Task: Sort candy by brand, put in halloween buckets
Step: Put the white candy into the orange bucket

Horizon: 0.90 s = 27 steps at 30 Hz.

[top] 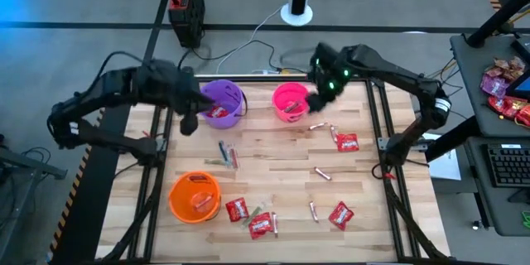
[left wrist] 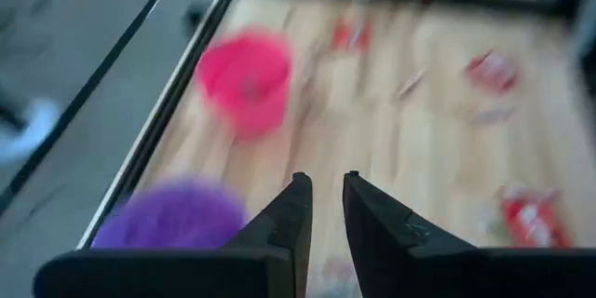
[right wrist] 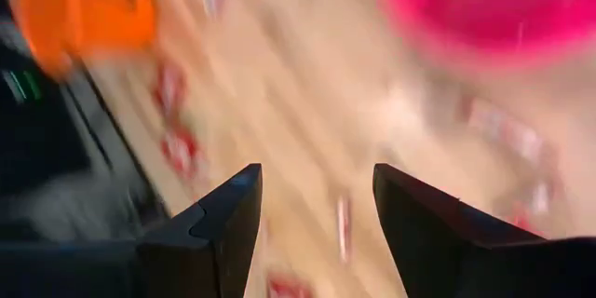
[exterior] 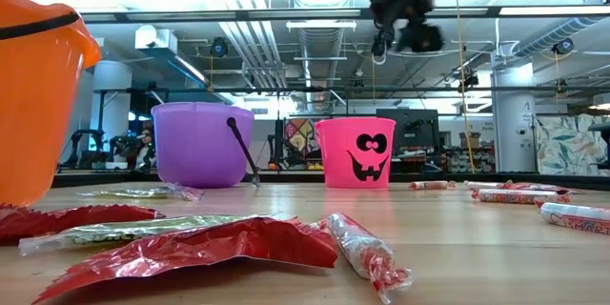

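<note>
On the pale wooden counter lie many small wrapped sweets. Red squarish packets with white print sit at the right and along the near edge; the print cannot be read. Thin pinkish sticks with twisted ends are scattered across the middle and right, and dark-green sticks lie left of centre. From table height the red wrappers look crinkled and glossy.

Three round plastic buckets stand among them. At the far side the purple bucket, with a thin dark handle and red packets inside, stands left of the hot pink bucket, which bears a black grinning face on its front. At the near left stands the orange bucket.

Just left of the purple bucket hangs the left pincer; its dark fingers are nearly together with only a narrow slit between them, holding nothing. Above the pink bucket's right rim hangs the right pincer, its fingers about half open and empty.
</note>
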{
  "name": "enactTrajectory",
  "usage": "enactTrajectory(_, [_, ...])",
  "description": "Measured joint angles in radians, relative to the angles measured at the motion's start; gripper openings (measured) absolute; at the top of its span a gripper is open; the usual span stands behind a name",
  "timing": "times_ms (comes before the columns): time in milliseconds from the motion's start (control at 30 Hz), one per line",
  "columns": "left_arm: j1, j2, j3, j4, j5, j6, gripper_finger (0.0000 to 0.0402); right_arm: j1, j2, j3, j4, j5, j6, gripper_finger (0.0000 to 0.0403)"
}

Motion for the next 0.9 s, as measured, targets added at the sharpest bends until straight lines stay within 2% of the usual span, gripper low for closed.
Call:
enactTrajectory(100, [0.146, -0.028, -0.109, 0.224, 0.287, 0.103, 0.0039, 0.071, -0.021, -0.052, -0.147, 0.067, -0.152, 0.0198])
enactTrajectory(167, [0.231, -0.038, -0.191, 0.37, 0.454, 0.123, 0.0038, 0.103, -0.039, -0.117, -0.162, 0.131, -0.196, 0.0198])
enactTrajectory(267, [0.308, -0.035, -0.302, 0.534, 0.58, 0.097, 0.0038, 0.142, -0.081, -0.248, -0.08, 0.152, -0.175, 0.0198])
enactTrajectory(400, [0.326, -0.018, -0.393, 0.69, 0.596, 0.042, 0.0038, 0.214, -0.171, -0.447, 0.131, 0.163, -0.059, 0.0198])
enactTrajectory(567, [0.324, 0.011, -0.413, 0.83, 0.582, -0.124, 0.0038, 0.335, -0.282, -0.658, 0.375, 0.256, 0.067, 0.019])
enactTrajectory(733, [0.32, 0.019, -0.384, 0.838, 0.511, -0.184, 0.0038, 0.492, -0.341, -0.799, 0.521, 0.3, 0.115, 0.0175])
enactTrajectory(800, [0.313, 0.018, -0.358, 0.837, 0.461, -0.228, 0.0038, 0.563, -0.346, -0.843, 0.577, 0.307, 0.167, 0.017])
enactTrajectory(900, [0.293, 0.018, -0.316, 0.794, 0.446, -0.244, 0.0038, 0.668, -0.336, -0.877, 0.614, 0.336, 0.223, 0.0164])
